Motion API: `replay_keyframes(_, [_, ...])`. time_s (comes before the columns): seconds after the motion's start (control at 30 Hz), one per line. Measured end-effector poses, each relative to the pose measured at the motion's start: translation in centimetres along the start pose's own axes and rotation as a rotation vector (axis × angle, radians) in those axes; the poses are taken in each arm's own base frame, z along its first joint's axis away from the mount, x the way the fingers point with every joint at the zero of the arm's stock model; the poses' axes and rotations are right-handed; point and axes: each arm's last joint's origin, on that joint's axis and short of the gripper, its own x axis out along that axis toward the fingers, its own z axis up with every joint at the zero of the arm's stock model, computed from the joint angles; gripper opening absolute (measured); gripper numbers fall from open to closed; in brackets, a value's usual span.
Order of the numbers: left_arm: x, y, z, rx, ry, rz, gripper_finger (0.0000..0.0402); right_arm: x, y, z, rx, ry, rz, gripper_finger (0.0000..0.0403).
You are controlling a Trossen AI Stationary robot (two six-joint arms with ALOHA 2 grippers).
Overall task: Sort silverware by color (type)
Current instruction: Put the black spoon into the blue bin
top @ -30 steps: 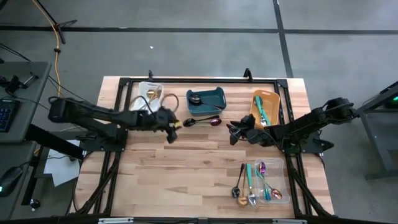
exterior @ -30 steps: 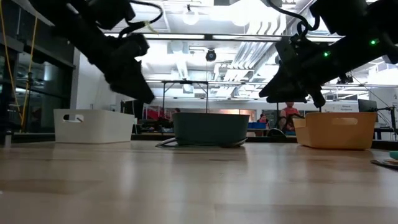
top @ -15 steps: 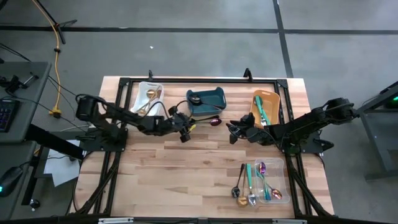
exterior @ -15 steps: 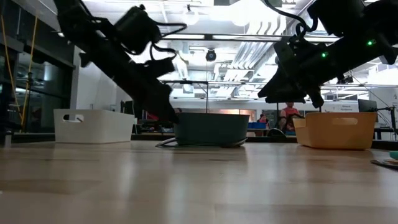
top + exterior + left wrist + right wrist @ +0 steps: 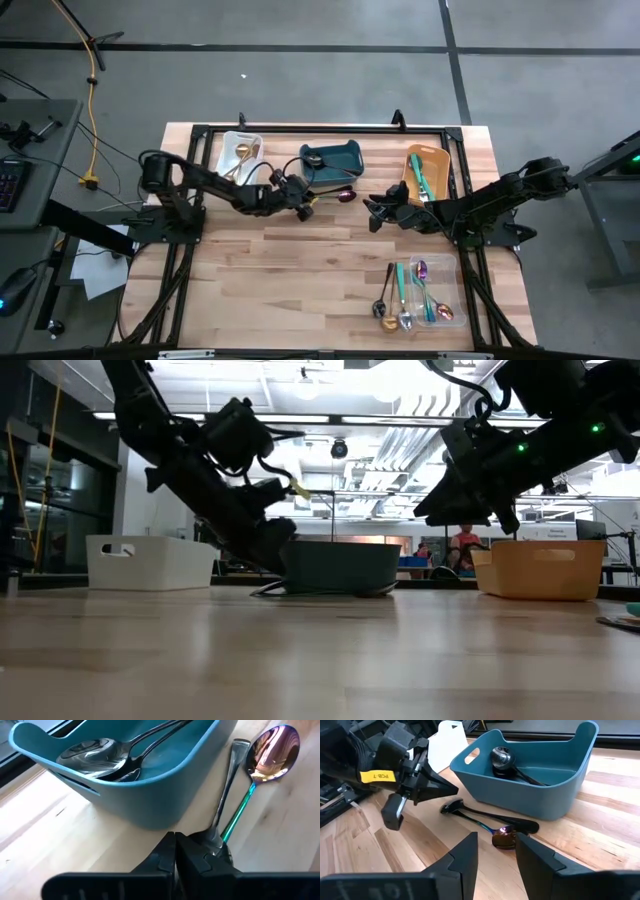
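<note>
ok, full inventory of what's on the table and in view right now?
table: 1, light wood
white bin: 1, back left; gold pieces inside, count unclear
teal bin: 1, back middle; dark spoons inside
orange bin: 1, back right; teal-handled pieces inside
clear bin: 1, front right; mixed pieces inside
dark utensil: 1, on table beside teal bin
iridescent spoon: 1, alongside it
person: 1, room behind
left hand: shut, at those two utensils' ends
right hand: open, hovering beside orange bin
</note>
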Motion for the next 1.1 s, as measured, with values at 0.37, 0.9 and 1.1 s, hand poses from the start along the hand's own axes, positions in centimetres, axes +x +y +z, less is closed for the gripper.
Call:
replay_keyframes(0.37, [0.7,-0.9,-1.1,0.006,0.004,-0.013,0.0001,0.0,0.0,0.0,0.002,0.002,0.005,0.0124])
replay_keyframes(0.9, [-3.0,-4.9,-2.5,0.11,-0.007,-0.127,0.0,0.0,0.1,0.0,-0.005,0.009,0.014,0.0124])
replay_keyframes(1.1, [-5.0,-4.7,0.5,0.203,-0.075,-0.161,0.0,0.0,0.1,0.0,-0.005,0.006,0.015,0.0124])
